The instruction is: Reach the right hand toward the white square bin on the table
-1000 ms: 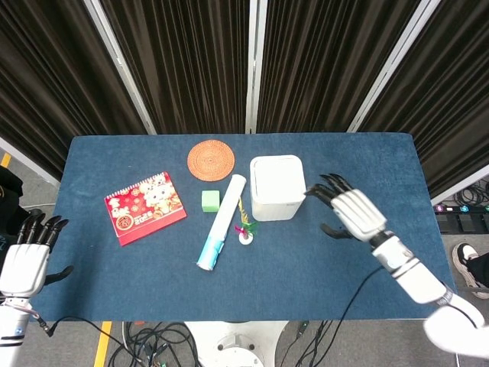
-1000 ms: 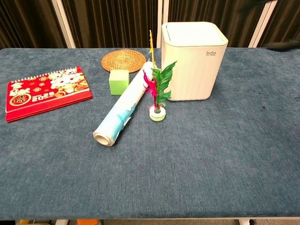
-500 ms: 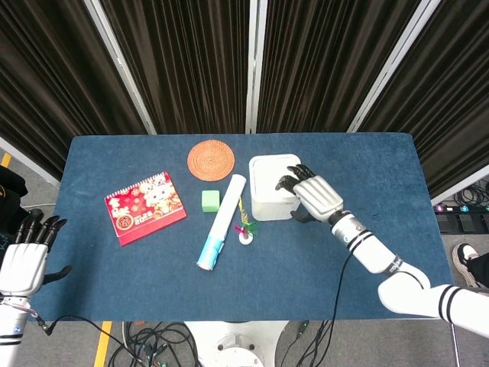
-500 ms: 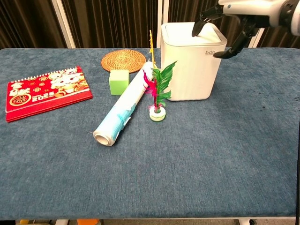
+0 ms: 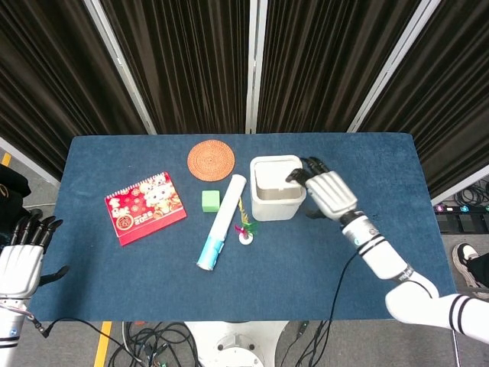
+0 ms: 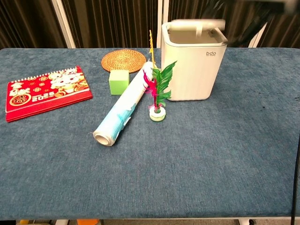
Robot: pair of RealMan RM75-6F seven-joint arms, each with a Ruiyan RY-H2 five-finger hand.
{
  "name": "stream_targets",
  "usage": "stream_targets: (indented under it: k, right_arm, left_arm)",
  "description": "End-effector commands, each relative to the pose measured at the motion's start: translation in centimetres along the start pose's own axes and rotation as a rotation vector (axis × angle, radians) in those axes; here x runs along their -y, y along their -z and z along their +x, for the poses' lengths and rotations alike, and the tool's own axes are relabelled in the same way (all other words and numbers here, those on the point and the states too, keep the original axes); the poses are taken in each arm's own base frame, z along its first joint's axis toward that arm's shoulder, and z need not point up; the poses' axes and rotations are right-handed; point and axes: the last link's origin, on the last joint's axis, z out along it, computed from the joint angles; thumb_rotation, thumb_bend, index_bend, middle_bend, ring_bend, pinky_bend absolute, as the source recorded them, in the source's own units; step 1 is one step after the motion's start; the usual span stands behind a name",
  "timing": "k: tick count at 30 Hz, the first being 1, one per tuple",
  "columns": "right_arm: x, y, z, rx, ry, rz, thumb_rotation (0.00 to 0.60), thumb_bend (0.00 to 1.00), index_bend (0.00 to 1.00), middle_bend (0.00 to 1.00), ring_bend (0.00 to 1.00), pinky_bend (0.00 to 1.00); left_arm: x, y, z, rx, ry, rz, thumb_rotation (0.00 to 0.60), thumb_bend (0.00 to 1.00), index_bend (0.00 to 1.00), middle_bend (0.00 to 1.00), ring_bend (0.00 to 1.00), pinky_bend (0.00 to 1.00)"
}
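A white square bin (image 5: 276, 188) stands near the middle of the blue tabletop (image 5: 367, 252), its top open. The right hand (image 5: 327, 191) hovers at the bin's right rim, fingers spread and holding nothing, while the left hand (image 5: 21, 260) hangs open beyond the tabletop's left edge.

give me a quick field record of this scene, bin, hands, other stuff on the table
bin: white square bin upright on the blue table, lid looks lifted or blurred at the top
right hand: right hand at the bin's right top edge, fingers over the rim; contact unclear
left hand: left hand off the table's left edge, fingers apart, holding nothing
left of bin: paper roll, feather toy, green cube, woven coaster, red calendar
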Motion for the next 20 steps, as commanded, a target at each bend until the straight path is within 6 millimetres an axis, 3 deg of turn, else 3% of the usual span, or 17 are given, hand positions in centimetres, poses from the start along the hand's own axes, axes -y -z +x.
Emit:
stream_targets:
  k: [1,7,12,20]
  right_arm:
    - [-2.5,4.2,2.2,-0.115,-0.025,-0.071,0.6,0.23,0.24,0.18,0.0,0.0]
    - [-5.9,11.4,0.8,-0.16,-0.067,-0.191,0.6,0.23,0.13,0.13,0.0,0.0]
    - [-6.9,16.4,-1.9,-0.166,-0.108,-0.229,0.6,0.23,0.07,0.08,0.0,0.0]
    - [-6.5,20.9,-3.5,-0.174,-0.118,-0.233,0.6,0.24,0.06,0.06,0.0,0.0]
  left_arm:
    - [-0.1,-0.1,0.0,-0.003,0.002,-0.005,0.6,0.0,0.15,0.11,0.02,0.02]
    - [-0.3,-0.2,0.0,-0.004,0.006,-0.015,0.6,0.0,0.15,0.11,0.02,0.02]
    - [-0.5,-0.3,0.1,-0.01,0.003,-0.025,0.6,0.0,0.15,0.11,0.02,0.02]
    - [-0.9,-0.2,0.1,-0.01,0.011,-0.029,0.6,0.0,0.15,0.11,0.02,0.02]
